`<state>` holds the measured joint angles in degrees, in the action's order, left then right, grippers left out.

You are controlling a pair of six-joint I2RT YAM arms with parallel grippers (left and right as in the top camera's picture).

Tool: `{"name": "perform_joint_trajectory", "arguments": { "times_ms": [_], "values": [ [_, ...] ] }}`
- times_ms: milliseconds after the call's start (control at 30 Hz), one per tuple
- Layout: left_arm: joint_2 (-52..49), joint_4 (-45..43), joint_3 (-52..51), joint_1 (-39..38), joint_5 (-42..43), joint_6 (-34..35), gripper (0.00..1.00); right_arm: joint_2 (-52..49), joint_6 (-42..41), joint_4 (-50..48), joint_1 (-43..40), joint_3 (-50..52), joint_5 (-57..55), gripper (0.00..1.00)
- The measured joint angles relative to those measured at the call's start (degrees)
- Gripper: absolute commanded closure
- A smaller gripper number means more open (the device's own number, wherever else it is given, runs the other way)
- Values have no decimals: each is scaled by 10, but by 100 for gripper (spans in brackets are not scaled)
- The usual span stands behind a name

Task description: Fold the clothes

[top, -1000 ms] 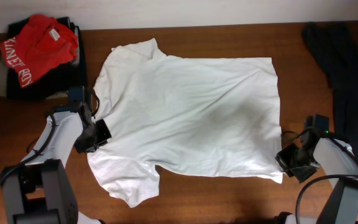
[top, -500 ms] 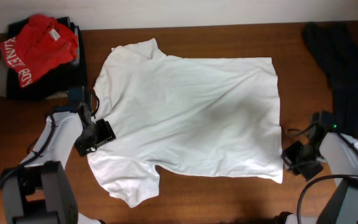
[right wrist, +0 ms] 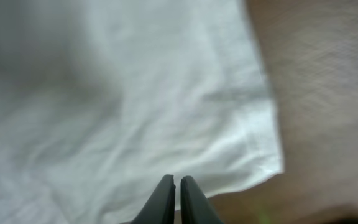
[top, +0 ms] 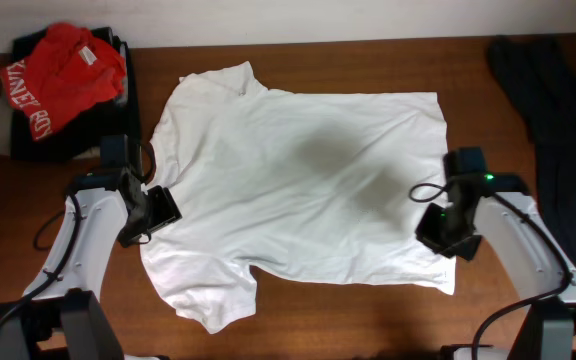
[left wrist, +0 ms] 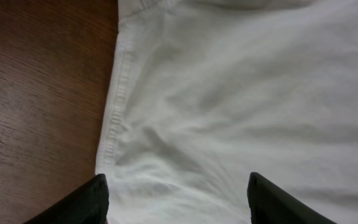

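The clothes, one white T-shirt (top: 298,185), lie spread flat on the wooden table (top: 368,320), plain side up, collar to the left. My left gripper (top: 164,211) sits at the shirt's left edge. In the left wrist view its fingers (left wrist: 97,200) stand wide apart, open over the hemmed edge of the shirt (left wrist: 241,93), gripping nothing. My right gripper (top: 438,226) hovers over the shirt's right hem near the lower corner. In the right wrist view the right gripper (right wrist: 176,190) is shut, empty, above the shirt's corner (right wrist: 104,112).
A red shirt with white lettering (top: 60,68) lies on a dark pile at the back left. A long dark garment (top: 553,110) runs down the table's right side. Bare wood shows left of the hem (left wrist: 36,93) and beyond the corner (right wrist: 328,93).
My right arm has swung from beside the shirt's lower right corner up and left, over the right hem. The left gripper's fingers have spread open; that arm barely shifted.
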<state>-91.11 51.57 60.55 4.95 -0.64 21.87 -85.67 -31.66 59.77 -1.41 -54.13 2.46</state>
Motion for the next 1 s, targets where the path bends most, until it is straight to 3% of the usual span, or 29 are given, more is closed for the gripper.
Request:
{"name": "perform_joint_trajectory", "arguments": {
  "times_ms": [467, 767, 1000],
  "values": [
    [0, 0, 0, 0, 0, 0, 29, -81, -16, -93, 30, 75, 15, 95],
    [0, -1, 0, 0, 0, 0, 29, -108, -13, -79, 26, 57, 19, 96],
    [0, -1, 0, 0, 0, 0, 29, -113, -13, -76, -21, 56, 64, 96]
  ]
}}
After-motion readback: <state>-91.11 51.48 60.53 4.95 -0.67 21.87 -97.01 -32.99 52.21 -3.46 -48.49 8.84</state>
